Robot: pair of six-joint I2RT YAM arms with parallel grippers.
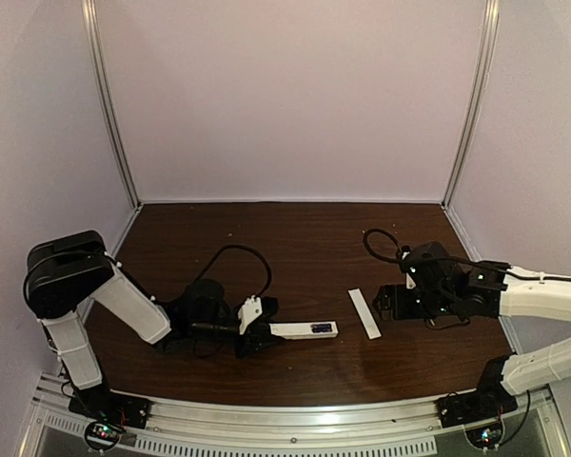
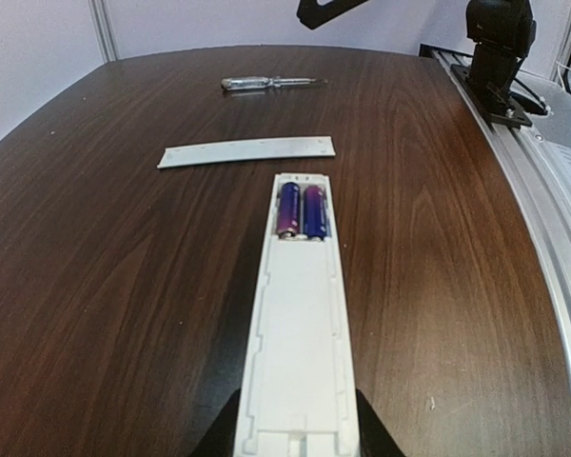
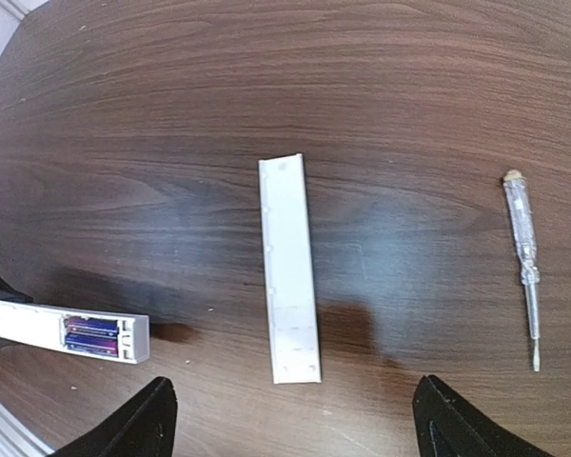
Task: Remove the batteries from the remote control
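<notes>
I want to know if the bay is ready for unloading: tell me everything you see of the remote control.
The remote control is a slim white plastic bar held just above the dark wooden table, back up. Its recessed bay at the free end is uncovered, two blue-purple batteries side by side inside. The left claw is shut on its other end; nothing else touches it.
</notes>
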